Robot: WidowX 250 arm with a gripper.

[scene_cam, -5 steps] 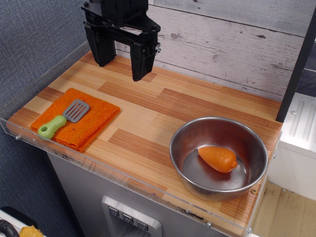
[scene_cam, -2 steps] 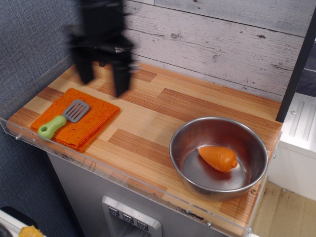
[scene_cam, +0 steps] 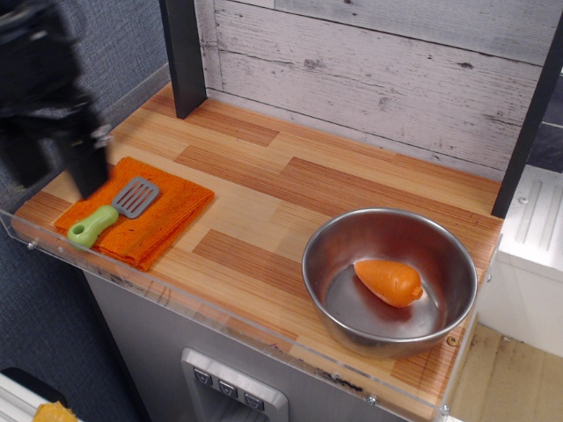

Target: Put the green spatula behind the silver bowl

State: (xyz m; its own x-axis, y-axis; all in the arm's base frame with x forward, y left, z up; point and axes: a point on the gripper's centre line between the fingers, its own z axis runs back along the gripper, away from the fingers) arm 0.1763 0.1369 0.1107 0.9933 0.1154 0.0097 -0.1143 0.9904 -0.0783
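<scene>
The green spatula [scene_cam: 113,213] lies on a folded orange cloth [scene_cam: 167,211] at the front left of the counter, with its light-green handle toward the front and its grey slotted blade toward the back. The silver bowl [scene_cam: 327,230] stands at the front right with an orange toy carrot [scene_cam: 388,281] inside it. My black gripper [scene_cam: 54,171] is blurred by motion at the far left, above and just left of the spatula. Its two fingers stand apart and hold nothing.
A black post [scene_cam: 185,57] stands at the back left and another [scene_cam: 528,114] at the right edge. A clear acrylic lip [scene_cam: 220,316] runs along the front and left edges. A wood plank wall [scene_cam: 378,70] backs the counter.
My gripper has swept from the back of the counter forward and to the left, ending over the left edge beside the spatula. The spatula, bowl and carrot have not moved.
</scene>
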